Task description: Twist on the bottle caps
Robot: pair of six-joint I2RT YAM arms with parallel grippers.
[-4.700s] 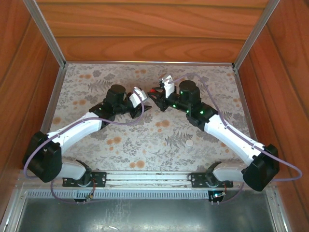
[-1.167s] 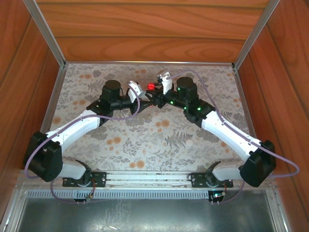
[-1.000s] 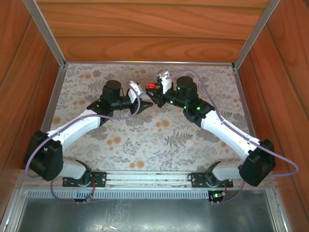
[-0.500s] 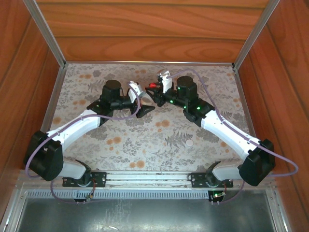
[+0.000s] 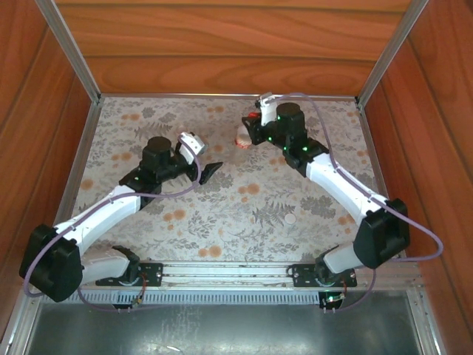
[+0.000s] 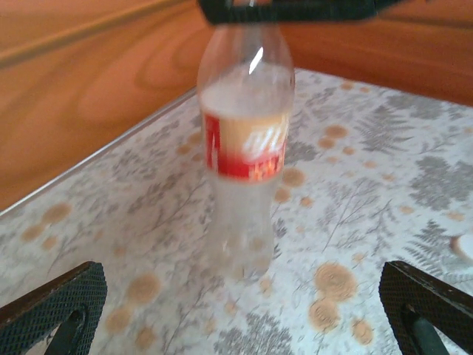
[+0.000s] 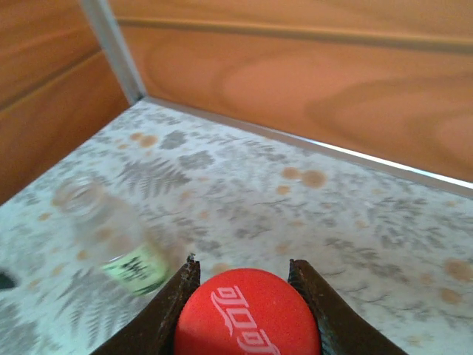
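From above: left gripper (image 5: 209, 171) left of centre, jaws spread wide, holding nothing. Right gripper (image 5: 253, 122) at the far middle pinches the red cap (image 5: 253, 116) atop the red-label bottle (image 5: 241, 138). White cap (image 5: 290, 220) lies near right.

Left wrist: red-label bottle dead ahead, upright, blurred.

Right wrist: cap clamped, green-label bottle (image 7: 118, 244) to the left.

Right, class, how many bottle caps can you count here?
2. The red cap is gripped in the right claw; the white cap lies loose on the table beside the right arm. More may be hidden.
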